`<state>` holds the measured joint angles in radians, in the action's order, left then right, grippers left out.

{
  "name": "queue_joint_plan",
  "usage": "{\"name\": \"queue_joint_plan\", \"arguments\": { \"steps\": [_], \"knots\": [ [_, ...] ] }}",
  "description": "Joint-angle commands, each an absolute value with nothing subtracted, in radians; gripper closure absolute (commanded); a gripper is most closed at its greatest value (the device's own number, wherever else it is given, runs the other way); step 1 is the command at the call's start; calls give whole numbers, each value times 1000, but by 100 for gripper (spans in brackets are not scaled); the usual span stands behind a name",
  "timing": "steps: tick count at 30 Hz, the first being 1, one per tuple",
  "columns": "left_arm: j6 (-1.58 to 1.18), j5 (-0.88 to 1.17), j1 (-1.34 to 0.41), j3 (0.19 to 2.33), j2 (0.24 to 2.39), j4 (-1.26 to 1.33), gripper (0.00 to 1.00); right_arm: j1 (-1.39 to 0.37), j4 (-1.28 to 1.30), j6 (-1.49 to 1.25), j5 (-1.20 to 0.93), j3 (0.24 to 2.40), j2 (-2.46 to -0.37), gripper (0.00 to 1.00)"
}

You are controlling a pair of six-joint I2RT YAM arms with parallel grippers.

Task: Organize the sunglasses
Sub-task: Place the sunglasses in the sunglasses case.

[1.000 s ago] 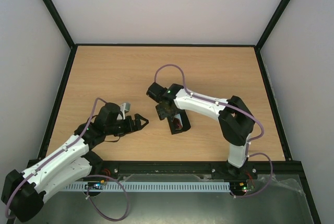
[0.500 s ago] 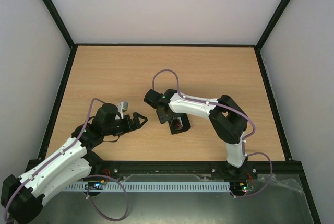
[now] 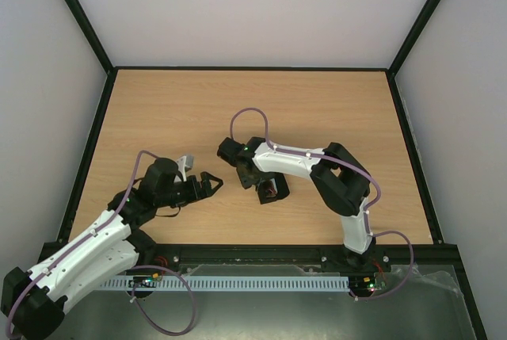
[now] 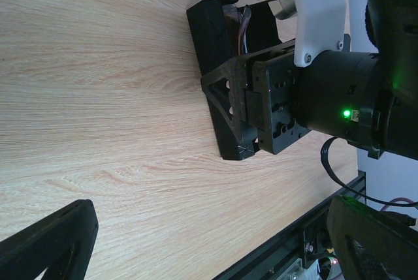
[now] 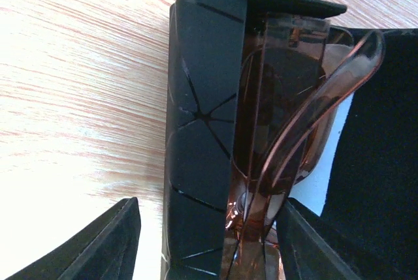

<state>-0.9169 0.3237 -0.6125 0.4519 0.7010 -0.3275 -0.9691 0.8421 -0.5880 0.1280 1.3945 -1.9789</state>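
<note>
Right gripper (image 5: 209, 228) has its fingers apart, straddling one long wall of the case (image 5: 202, 97) and the folded sunglasses (image 5: 281, 110) inside it. One finger is clear of the wall, the other sits close by the frame with contact unclear, and nothing is clamped. Sunglasses sit in the open black case, brown frame and one temple up against that wall, case flat on the table (image 3: 317, 110); left gripper (image 3: 207, 185) is spread wide and empty, low over the table just left of the case, pointing at it.
</note>
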Motion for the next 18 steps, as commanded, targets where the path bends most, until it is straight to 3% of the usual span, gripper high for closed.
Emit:
{"name": "queue_joint_plan", "arguments": {
  "steps": [1,18],
  "knots": [
    [-919,322,-618,434,691,-340,1,-973,833,-594,137,1423,-1996,42],
    [-919,326,-618,429,699,-331,1,-973,816,-587,125,1415,-2001,52]
  ]
}}
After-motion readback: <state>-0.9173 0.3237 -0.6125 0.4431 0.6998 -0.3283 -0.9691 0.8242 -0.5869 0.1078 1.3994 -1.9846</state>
